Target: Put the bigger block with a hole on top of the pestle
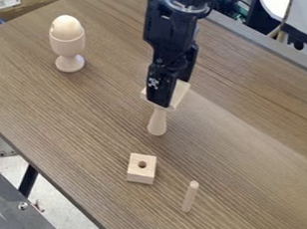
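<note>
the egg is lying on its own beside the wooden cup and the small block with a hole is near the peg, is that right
The egg isn't beside the wooden cup: the camera view shows it sitting in it. The small block is near the peg, as you say.

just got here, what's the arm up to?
The arm's claw is at a pale block, right at the top of the upright pestle. Looks like block-on-pestle placement; can't tell if it's seated or still held. A block with a hole and a small upright peg are on the table nearer the camera. Egg-topped cup stands off to the image's left.
</note>
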You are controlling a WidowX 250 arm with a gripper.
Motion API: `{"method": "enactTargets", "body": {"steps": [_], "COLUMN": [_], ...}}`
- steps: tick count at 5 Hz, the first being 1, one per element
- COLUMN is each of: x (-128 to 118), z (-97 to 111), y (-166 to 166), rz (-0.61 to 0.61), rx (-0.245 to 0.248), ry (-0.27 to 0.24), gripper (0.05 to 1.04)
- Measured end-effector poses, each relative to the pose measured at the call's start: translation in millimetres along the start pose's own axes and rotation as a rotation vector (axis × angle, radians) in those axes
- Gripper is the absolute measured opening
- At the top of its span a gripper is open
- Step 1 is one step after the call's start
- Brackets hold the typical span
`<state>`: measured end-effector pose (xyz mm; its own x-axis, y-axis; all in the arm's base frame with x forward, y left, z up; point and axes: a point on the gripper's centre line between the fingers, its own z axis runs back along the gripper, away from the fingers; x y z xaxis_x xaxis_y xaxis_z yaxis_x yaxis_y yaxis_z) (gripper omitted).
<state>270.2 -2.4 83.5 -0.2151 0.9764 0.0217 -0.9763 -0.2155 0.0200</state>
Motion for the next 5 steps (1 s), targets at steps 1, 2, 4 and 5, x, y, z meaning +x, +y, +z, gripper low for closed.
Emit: {"method": "enactTargets", "body": {"steps": [1, 2, 4, 5], "x": [2.7, 3.9, 3.1, 2.2], "z": [-0.8, -0.5, -4.2, -3.6], "y": [-0.4, -1.3, -0.6, 0.4], "rz": [0.010, 0.015, 0.025, 0.035], "rx": [0.002, 0.000, 0.016, 0.026], "ry": [0.001, 0.003, 0.005, 0.010], "gripper": [0.844, 0.844, 1.010, 1.002]}}
